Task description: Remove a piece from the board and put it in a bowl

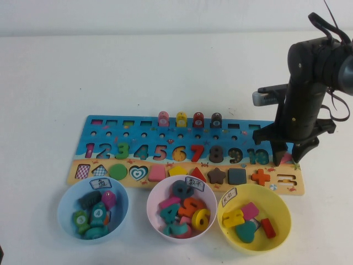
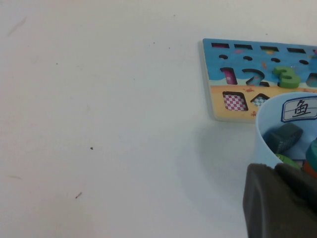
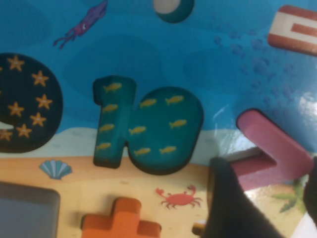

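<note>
The left gripper (image 2: 282,203) is parked off the board's left end, beside the light-blue bowl (image 1: 92,207). Only a dark part of it shows in the left wrist view, so whether its fingers are apart or together cannot be told. It poses no evident hazard where it rests.

The board (image 1: 110,128) lies across the table's middle, with three bowls in a row along its near edge. The yellow bowl (image 1: 278,199) is the rightmost, standing at about 7 o'clock from the right gripper.

The right gripper (image 1: 288,153) is lowered over the board's right end, just right of the number 10 (image 3: 143,126). Its fingers stand apart, one on either side of the piece (image 3: 270,151), and are not yet clamped on it.

Risks from here, as judged:
1. The piece is thin and flat. If the fingers close too high, they are likely to slip over its top edge and come up empty.
2. One finger (image 3: 230,203) overlaps the lower arm of the chevron. Closing off-centre could tilt or twist the piece and jam it against its recess.
3. A skewed grip could let it drop during the carry, landing on the board or the table short of the yellow bowl.

In the right wrist view the piece lies between the two fingers, at about 1 o'clock from the near finger, close to or touching it.
</note>
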